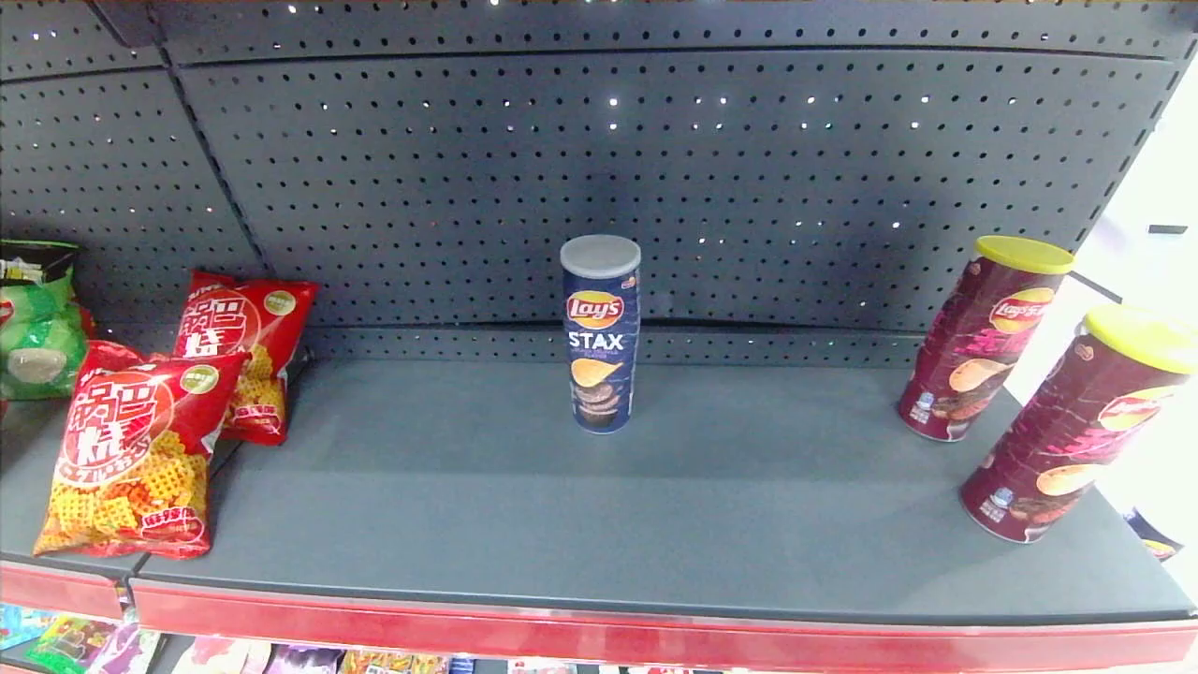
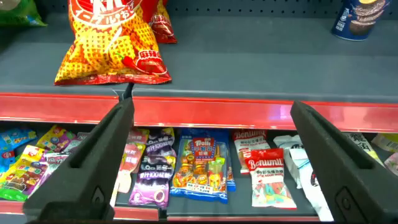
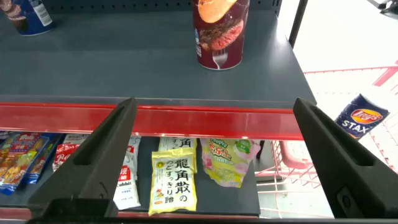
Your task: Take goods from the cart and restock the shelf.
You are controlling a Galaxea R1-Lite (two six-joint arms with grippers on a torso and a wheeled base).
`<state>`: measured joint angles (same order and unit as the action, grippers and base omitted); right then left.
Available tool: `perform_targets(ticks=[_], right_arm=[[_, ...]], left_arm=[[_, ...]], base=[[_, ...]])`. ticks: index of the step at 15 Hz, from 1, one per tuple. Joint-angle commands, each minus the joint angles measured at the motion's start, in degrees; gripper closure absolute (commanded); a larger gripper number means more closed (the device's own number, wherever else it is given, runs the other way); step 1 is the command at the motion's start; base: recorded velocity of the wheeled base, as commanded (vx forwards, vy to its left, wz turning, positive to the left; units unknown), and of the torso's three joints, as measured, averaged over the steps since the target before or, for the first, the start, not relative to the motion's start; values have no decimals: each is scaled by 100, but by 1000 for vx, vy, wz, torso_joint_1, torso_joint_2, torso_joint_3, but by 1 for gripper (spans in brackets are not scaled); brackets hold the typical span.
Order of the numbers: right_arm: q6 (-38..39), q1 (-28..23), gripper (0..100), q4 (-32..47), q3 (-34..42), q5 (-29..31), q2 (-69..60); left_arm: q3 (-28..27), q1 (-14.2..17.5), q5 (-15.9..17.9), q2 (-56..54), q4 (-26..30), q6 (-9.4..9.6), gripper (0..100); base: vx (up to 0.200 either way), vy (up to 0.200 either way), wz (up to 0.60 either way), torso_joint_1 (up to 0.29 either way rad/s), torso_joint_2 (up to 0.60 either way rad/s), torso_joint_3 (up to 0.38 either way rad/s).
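Grey sheet-metal shelf (image 1: 449,487), matte and flat, backed by a perforated back panel (image 1: 711,168) and edged in front by a glossy red lip (image 1: 655,638).

A blue can (image 1: 600,337), a slim cardboard cylinder with a grey plastic lid, stands upright near the middle rear of the shelf, well apart from everything else. At the right end stand two upright tubes with yellow lids: the rear maroon can (image 1: 978,342) close to the back panel, and the front maroon can (image 1: 1067,431) near the lip.

At the left end, two crinkled foil red bags (image 1: 131,449) lean one behind the other, the front one touching the rear. A green bag (image 1: 37,337) lies beside them at the frame edge.

The lower shelf (image 3: 245,199) beneath the lip carries flat film packets: a yellow packet (image 3: 174,180), a pale green pouch (image 3: 227,162) and assorted sweets (image 2: 202,171).

The left gripper (image 2: 212,109) hangs level with the lip, below the front red bag. Its black, wedge-shaped fingers (image 2: 93,162) are spread wide and hold nothing. The right gripper (image 3: 216,104) hangs at the lip near the shelf's right end, below the front maroon can. Its fingers (image 3: 336,162) are likewise wide apart and empty.

Beyond the shelf's right end is the red wire cart (image 3: 373,78). A second blue can (image 3: 362,116) lies tilted inside it.
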<state>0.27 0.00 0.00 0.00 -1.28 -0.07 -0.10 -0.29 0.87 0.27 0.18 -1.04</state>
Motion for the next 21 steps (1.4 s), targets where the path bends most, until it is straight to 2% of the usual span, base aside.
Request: perform_targets(ticks=[1,3,21], right_arm=[[0,0,0,0,0,-4,7],[0,0,0,0,0,-4,7],[0,0,0,0,0,-4,7]], left_arm=[[1,12,1,0,-1,95,0],[1,3,-7,8,-1,271,0],[1,3,-25,8,-1,200,0]], base=[[0,-200,0,-2,-2,-2],[0,-200,0,5,2,0],[0,-200,0,3,2,2]])
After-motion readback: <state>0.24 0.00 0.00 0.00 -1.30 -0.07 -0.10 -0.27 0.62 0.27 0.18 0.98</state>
